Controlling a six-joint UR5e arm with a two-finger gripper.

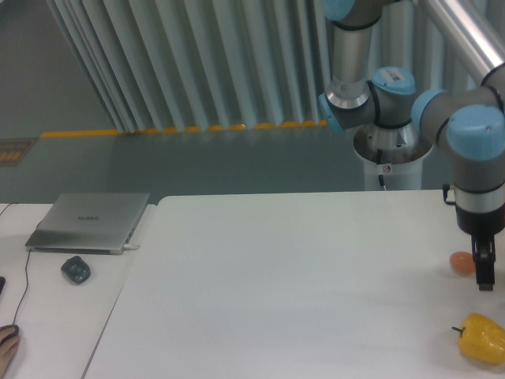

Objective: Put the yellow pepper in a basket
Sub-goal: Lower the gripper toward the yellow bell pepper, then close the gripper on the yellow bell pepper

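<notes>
- The gripper [484,272] hangs at the right edge of the white table [284,284], its dark fingers pointing down, tips above the tabletop; only a narrow dark shape shows from this side, so I cannot tell whether the fingers stand apart or together; nothing is seen held between them
- Far to the gripper's left, on a lower side desk [55,316], lies a closed grey laptop [89,222]; a dark mouse [76,269] sits just in front of it; a thin cable [26,276] runs down the desk beside them; at the bottom left corner a bit of a person's hand [6,343] shows
- Behind and to the left of the gripper rises the arm's base [392,154], with grey and light-blue joints [371,99] above it; a ribbed grey wall [197,63] and a yellow floor stripe [173,129] lie beyond
- Just beside the gripper, on its left and partly hidden by it, rests a small orange ball [460,263] on the table
- Below the gripper, nearer the camera and slightly right, lies the yellow pepper [483,339] on the table, its dark stem pointing left; it is apart from the fingers and from the ball
</notes>
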